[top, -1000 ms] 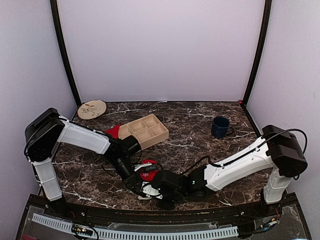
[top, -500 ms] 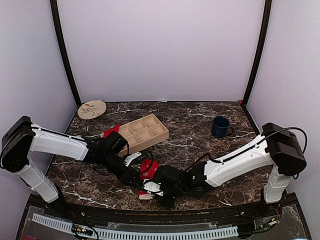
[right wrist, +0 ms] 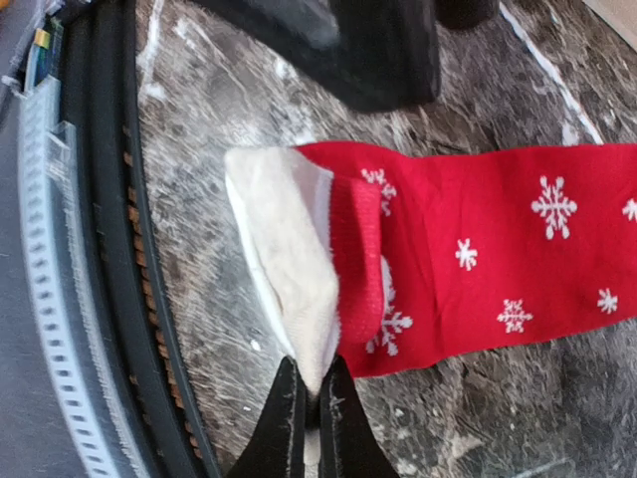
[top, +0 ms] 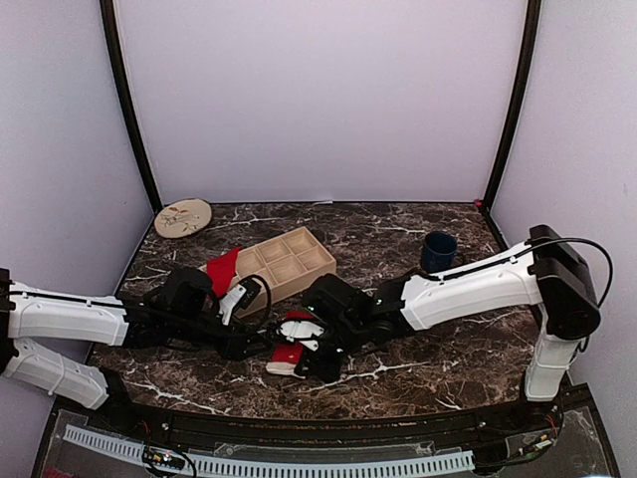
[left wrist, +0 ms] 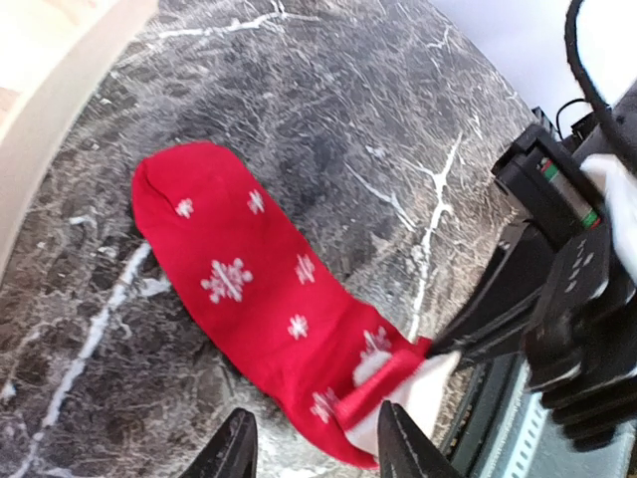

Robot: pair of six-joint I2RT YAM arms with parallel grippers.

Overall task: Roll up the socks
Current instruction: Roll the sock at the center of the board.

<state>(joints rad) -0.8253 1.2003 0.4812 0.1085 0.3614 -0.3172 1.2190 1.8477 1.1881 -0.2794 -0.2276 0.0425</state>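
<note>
A red sock with white snowflakes (left wrist: 249,279) lies flat on the marble table, its white cuff (right wrist: 284,239) folded over at the end nearest the table's front edge. My right gripper (right wrist: 310,403) is shut on that cuff's edge. My left gripper (left wrist: 318,453) is open, low over the table, and its fingertips (left wrist: 236,450) are beside the sock without pinching it. From above, the sock (top: 296,334) sits between the left gripper (top: 261,344) and the right gripper (top: 307,360). A second red sock (top: 223,267) lies over the left end of the wooden tray.
A wooden compartment tray (top: 287,261) stands behind the sock. A dark blue mug (top: 438,252) sits at the back right and a round patterned plate (top: 183,217) at the back left. The black front rail (right wrist: 100,249) runs close to the cuff.
The right gripper has carried the cuff away from the front edge, toward the tray. The left arm has raised its gripper and swung left, leaving it beside the sock.
</note>
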